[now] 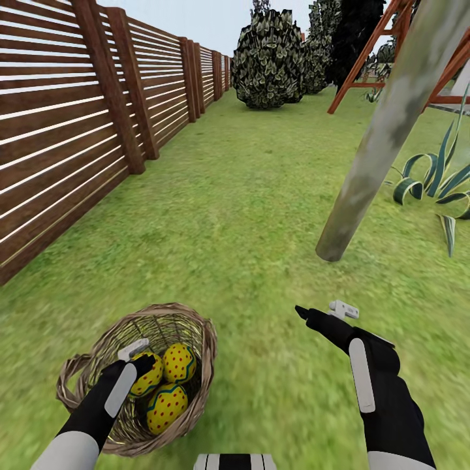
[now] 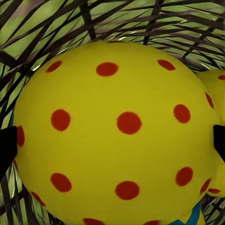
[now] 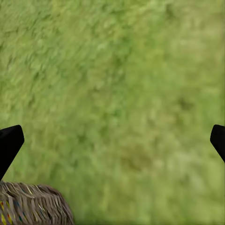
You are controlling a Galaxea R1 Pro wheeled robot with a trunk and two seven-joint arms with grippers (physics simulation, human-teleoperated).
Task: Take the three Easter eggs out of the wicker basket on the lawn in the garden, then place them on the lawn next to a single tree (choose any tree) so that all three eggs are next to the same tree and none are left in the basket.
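Three eggs [image 1: 166, 385] lay together in the basket [image 1: 85, 365] on the lawn [image 1: 248, 215], near and to the left, none yet taken out. Each was a smooth, rounded yellow shell with red dots and a blue-teal zigzag band; the surface looked hard and glossy, so I judged them light, stiff and likely to slip between narrow fingers. The safest hold would be across the widest part of the shell, the fingers closing on opposite sides rather than near a tapered end.

The left gripper [image 1: 139, 358] was down inside the basket at the leftmost egg. In the left wrist view that egg [image 2: 117, 131] sat between the dark fingertips [image 2: 7, 145], which stood spread at either side of it; I could not tell whether they already touched the shell, but they had not closed on it.

The basket was a round bowl of loosely woven tan wicker with open gaps and a ragged rim, probably light enough to shift or tip if an egg dragged against it.

The right gripper [image 1: 323, 315] hung over bare grass to the right, its fingers spread and empty.

The tree [image 1: 385, 137], a pale, mottled grey-green trunk, rose from the grass farther off to the right, well apart from the basket.
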